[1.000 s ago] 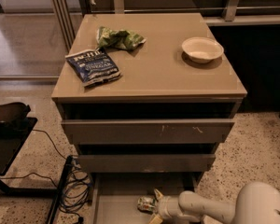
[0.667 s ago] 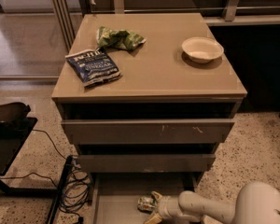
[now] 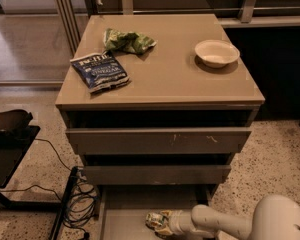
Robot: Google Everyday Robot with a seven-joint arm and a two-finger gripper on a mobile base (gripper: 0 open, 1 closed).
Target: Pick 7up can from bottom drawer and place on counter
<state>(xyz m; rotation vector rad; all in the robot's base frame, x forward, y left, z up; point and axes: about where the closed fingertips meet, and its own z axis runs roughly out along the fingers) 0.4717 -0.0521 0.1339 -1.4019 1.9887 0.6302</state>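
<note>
The 7up can (image 3: 153,219), whitish with green markings, lies on the grey floor of the bottom drawer (image 3: 124,218), which is pulled out at the foot of the cabinet. My gripper (image 3: 163,224) reaches in from the lower right at the end of the white arm (image 3: 225,223) and is right at the can, low in the drawer, partly covering its right side. The tan counter (image 3: 175,79) is the cabinet top, well above the gripper.
On the counter lie a wrinkly green chip bag (image 3: 128,41), a dark blue chip bag (image 3: 100,71) and a white bowl (image 3: 216,52). Two upper drawers (image 3: 160,140) stand slightly open above the arm. Black cables (image 3: 80,204) and a dark stand (image 3: 10,134) are at the left.
</note>
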